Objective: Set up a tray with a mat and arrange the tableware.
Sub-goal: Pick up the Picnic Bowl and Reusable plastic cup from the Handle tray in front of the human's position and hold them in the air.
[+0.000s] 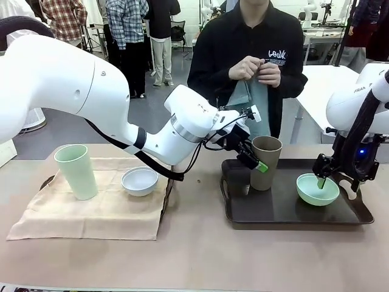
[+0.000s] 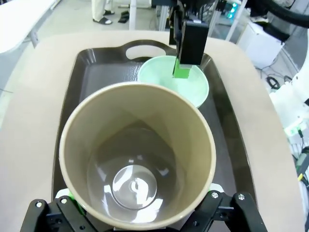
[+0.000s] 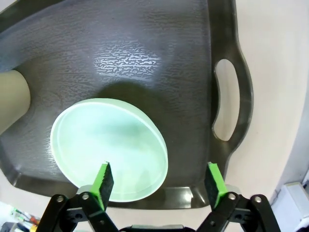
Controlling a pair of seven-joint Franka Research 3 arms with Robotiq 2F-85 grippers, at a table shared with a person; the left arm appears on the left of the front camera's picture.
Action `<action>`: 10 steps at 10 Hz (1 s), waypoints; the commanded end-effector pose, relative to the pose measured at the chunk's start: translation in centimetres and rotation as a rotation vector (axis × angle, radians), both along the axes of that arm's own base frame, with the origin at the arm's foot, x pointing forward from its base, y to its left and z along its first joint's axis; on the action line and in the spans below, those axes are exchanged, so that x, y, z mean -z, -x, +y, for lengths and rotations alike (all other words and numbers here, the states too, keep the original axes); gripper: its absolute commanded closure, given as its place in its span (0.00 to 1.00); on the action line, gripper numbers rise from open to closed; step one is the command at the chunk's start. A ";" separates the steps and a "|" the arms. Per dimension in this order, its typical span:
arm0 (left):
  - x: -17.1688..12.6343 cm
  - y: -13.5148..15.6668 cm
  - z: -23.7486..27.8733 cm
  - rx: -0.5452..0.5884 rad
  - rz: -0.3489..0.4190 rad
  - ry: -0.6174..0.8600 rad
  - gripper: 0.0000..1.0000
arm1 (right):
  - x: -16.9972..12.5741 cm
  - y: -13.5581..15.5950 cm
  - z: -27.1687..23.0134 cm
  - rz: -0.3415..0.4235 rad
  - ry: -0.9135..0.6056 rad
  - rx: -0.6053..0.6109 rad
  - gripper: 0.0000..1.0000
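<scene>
With the left pincer (image 1: 260, 163) clamped on the taupe cup (image 1: 271, 153) standing on the dark tray (image 1: 285, 210) and the right pincer (image 3: 159, 186) spread astride the mint bowl (image 3: 108, 145), a skewed pull could topple the cup onto the bowl.

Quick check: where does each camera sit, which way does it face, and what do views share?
Front: fixed, robot's side, facing the person; left gripper grips the taupe cup, right gripper over the mint bowl.
Left wrist: wrist-mounted, looking down into the cup; own fingers below.
Right wrist: wrist-mounted, looking down onto the bowl; own pads below.
Shared: the dark tray.
</scene>
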State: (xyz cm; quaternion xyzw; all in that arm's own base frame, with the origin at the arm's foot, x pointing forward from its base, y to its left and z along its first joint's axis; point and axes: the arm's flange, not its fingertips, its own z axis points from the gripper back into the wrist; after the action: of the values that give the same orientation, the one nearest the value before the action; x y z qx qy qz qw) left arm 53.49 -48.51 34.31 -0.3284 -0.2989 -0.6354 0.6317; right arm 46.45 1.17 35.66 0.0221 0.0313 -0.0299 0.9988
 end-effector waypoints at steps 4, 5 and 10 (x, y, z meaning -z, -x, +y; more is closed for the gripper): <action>0.6 -0.2 0.0 0.011 -0.021 0.072 1.00 | 0.9 -0.5 -0.2 -0.006 -0.067 -0.062 1.00; 0.6 -0.2 0.1 0.010 -0.022 0.071 1.00 | 1.0 -0.5 -0.3 -0.007 -0.071 -0.062 1.00; 0.0 0.5 0.8 0.013 -0.048 0.044 1.00 | 0.6 -0.7 -0.1 -0.022 -0.047 -0.051 1.00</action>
State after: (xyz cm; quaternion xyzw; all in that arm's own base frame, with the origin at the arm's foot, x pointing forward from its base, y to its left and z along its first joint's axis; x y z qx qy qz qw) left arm 53.72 -48.59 34.11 -0.3353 -0.3137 -0.6333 0.6229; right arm 46.74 0.80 35.26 0.0405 0.0296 -0.0029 0.9987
